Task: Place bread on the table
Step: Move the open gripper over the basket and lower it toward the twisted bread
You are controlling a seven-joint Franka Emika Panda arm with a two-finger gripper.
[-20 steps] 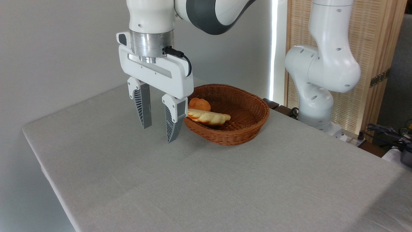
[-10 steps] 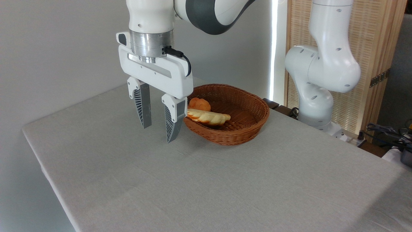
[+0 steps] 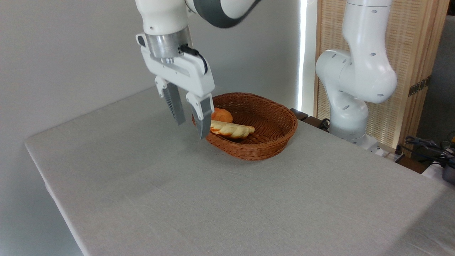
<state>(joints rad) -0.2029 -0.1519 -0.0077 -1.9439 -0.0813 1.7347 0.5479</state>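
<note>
The bread [image 3: 231, 129], a pale yellow twisted loaf with browned edges, lies inside the brown wicker basket [image 3: 270, 142] on the grey table [image 3: 199, 199]. My gripper [image 3: 192, 130] hangs open just left of the basket's near-left rim, tilted, with nothing between its fingers. Its right finger [image 3: 202, 117] covers the loaf's left end.
A round orange bun [image 3: 222, 115] sits behind the loaf in the basket. The arm's white base [image 3: 350, 106] stands at the table's far right edge, with cables and a wooden screen beyond. Open cloth stretches in front of and left of the basket.
The gripper has shifted right toward the basket and tilted. Its fingers stay open. The bread and basket have not moved.
</note>
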